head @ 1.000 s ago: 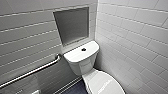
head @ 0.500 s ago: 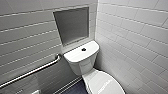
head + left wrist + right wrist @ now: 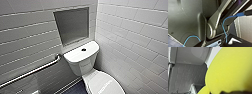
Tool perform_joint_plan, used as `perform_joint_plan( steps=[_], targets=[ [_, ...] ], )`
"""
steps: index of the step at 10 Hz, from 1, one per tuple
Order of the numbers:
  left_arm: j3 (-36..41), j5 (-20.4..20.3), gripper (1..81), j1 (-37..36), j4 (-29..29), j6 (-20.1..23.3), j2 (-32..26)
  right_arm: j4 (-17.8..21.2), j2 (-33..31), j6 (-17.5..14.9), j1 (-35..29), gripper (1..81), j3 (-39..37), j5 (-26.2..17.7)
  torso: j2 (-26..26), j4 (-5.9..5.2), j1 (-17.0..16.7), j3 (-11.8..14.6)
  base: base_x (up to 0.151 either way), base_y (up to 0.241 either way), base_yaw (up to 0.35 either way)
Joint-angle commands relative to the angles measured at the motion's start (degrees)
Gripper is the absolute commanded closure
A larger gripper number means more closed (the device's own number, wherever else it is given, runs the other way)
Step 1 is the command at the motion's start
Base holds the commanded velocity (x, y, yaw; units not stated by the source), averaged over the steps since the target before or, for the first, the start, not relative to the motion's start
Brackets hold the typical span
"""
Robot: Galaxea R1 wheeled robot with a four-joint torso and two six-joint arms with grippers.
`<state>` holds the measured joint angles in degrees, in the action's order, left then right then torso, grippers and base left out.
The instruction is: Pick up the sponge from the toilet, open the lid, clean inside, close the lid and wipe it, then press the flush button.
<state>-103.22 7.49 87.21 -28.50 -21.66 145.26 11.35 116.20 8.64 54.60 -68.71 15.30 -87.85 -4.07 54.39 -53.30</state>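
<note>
1. Toilet [image 3: 82, 62]: white, two-piece. It stands in the corner where the two tiled walls meet, with the tank backed against the left wall.
2. Lid [image 3: 106, 83]: down over the bowl, with faint grey marking on its surface. Its near end runs off the bottom edge of the head view.
3. Flush button [image 3: 83, 49]: small, dark and round, at the centre of the tank top. Nothing lies on or beside it.
4. Sponge [image 3: 230, 69]: bright yellow and off the toilet. It sits very close in front of the right wrist camera and hides most of what lies behind. Past its edge are white toilet ceramic and grey tiled wall.
5. Right gripper [image 3: 233, 92]: a dark part of it meets the sponge's edge. It appears clamped on the sponge.
6. Left gripper [image 3: 221, 43]: whether it is open or closed cannot be told. The robot's own dark housing and a blue cable [image 3: 224, 27] stand in front, with a strip of pale tile beyond.
7. Panel [image 3: 72, 25]: a flat square grey panel on the left wall, directly above the tank, with a white frame.
8. Grab bar [image 3: 32, 71]: metal, fixed to the left wall. It slopes from beside the tank towards the left edge of the head view, clear of the toilet.
9. Floor [image 3: 75, 88]: dark. A patch shows between the wall base and the bowl.
10. Right wall [image 3: 135, 37]: large white tiles, close beside the tank and bowl.
</note>
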Motion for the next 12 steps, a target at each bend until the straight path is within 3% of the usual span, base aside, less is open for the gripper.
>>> perform_joint_plan(
  steps=[1,2,4,7,8,10,12],
  targets=[
    [1.17,3.58,1.0,0.29,0.02,0.31,-0.93,5.43,-1.74,-0.12,-13.31,81.1,1.05,-10.45,0.24,0.0,-0.13,0.0,0.0,0.0,0.0],
    [1.09,3.59,1.0,0.38,0.38,0.31,-0.85,6.83,-0.07,-0.12,-16.21,81.1,-0.36,-11.95,-0.78,0.0,0.41,-2.77,0.0,0.0,0.0],
    [-0.49,3.5,1.0,0.9,0.55,0.22,0.12,9.38,3.26,-0.12,-22.2,81.1,-3.25,-15.11,-1.59,0.0,0.83,-3.85,0.0,0.0,0.0],
    [-3.92,3.5,1.0,1.51,0.55,0.31,2.49,12.55,10.12,-0.03,-28.52,81.1,-10.29,-18.81,-1.68,0.0,0.92,-8.05,0.0,0.0,0.0],
    [-4.36,3.5,1.0,1.61,0.64,0.3,2.67,13.52,11.97,-0.03,-30.02,81.1,-13.28,-19.61,-1.68,0.0,0.92,-6.14,0.0,0.0,0.0],
    [-4.53,3.41,1.0,1.78,0.64,0.22,2.75,14.75,16.26,1.1,-31.87,81.1,-19.92,-19.95,-1.66,0.0,0.94,-7.39,0.0,0.0,0.0],
    [-5.33,3.41,1.0,2.05,0.73,0.22,3.19,15.98,23.29,4.53,-32.58,81.1,-28.81,-19.87,-1.66,0.0,0.96,-7.47,0.0,0.0,0.0]
  ],
)
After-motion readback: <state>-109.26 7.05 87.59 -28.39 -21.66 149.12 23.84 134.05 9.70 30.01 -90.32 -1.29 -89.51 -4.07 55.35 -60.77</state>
